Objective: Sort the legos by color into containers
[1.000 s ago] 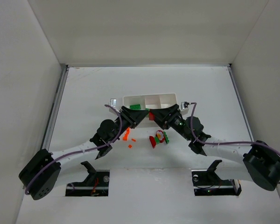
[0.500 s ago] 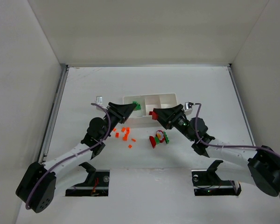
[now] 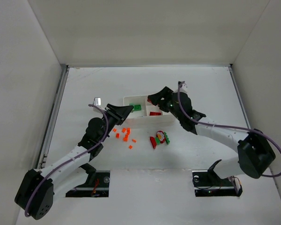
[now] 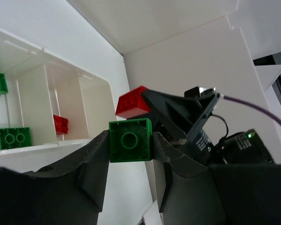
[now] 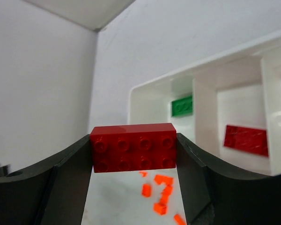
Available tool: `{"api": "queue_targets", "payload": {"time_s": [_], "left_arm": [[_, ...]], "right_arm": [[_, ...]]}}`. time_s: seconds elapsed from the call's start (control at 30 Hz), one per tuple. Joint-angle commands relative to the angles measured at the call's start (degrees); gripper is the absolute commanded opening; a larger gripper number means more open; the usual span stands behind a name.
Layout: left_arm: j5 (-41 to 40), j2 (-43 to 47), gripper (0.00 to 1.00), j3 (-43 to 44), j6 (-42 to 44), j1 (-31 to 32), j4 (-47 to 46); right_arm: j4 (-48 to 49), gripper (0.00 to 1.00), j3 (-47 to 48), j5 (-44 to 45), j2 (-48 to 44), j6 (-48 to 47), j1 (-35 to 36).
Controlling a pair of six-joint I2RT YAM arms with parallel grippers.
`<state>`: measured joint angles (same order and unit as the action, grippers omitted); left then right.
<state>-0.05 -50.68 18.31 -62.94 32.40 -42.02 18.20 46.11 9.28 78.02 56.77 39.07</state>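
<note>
Here, the left claw [image 3: 127, 109] is clamped on a small green brick [image 4: 130, 139] near the white tray [image 5: 205, 117]. The right claw [image 3: 154, 99] is clamped on a red brick [image 5: 133, 146].

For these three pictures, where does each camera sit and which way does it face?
Top external: above and behind, looking down on the table; left arm and right arm show.
Left wrist: on its arm, facing the tray; left gripper pinches a green brick.
Right wrist: on its arm, facing tray and orange bits; right gripper holds a red brick.
Shared: both wrist views show that red brick.
</note>
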Motion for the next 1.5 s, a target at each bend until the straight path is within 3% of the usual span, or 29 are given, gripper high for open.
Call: {"api": "queue_targets", "payload": {"time_s": [0.0,0.23,0.43,0.57,0.77,0.83,0.93,1.03,1.13,1.23,1.47], "left_arm": [[-0.74,1.11,0.17,-0.11,2.56,-0.37,-0.08],[-1.44,-1.18,0.17,0.59,3.70,-0.63,0.10],[-3.45,-3.81,0.17,1.47,5.37,-0.19,-0.52],[-5.74,-6.18,0.17,2.78,8.09,0.77,-0.69],[-7.94,-11.98,0.18,6.74,12.22,1.56,-0.17],[-8.29,-14.53,0.19,8.40,13.27,1.74,0.36],[-8.73,-18.39,0.19,11.22,14.50,2.00,2.46],[-10.83,-21.82,0.20,14.03,15.47,2.09,6.41],[-13.21,-23.76,0.22,15.97,16.35,2.09,9.32],[-15.58,-24.82,0.27,17.64,18.28,2.18,11.34],[-17.61,-27.11,0.48,20.28,19.78,2.18,13.72]], "right_arm": [[-13.08,0.49,7.75,10.48,5.02,-12.81,1.57],[-14.15,0.53,11.11,13.22,10.75,-13.36,2.11],[-13.19,0.73,11.11,13.66,11.19,-12.48,2.11],[-11.96,0.80,10.23,13.40,9.53,-12.48,2.11],[-10.64,0.78,7.51,13.40,4.61,-12.65,2.28],[-9.50,0.68,5.50,13.66,1.89,-13.18,3.24],[-8.18,0.45,0.58,14.53,-3.55,-14.76,5.35],[-7.91,0.36,-5.57,16.56,-9.36,-15.81,8.42],[-10.19,0.37,-11.02,18.49,-14.81,-16.34,11.85],[-15.89,0.45,-14.90,20.77,-19.12,-15.38,15.54],[-26.98,0.64,-16.84,23.85,-21.42,-12.39,20.82]]}}
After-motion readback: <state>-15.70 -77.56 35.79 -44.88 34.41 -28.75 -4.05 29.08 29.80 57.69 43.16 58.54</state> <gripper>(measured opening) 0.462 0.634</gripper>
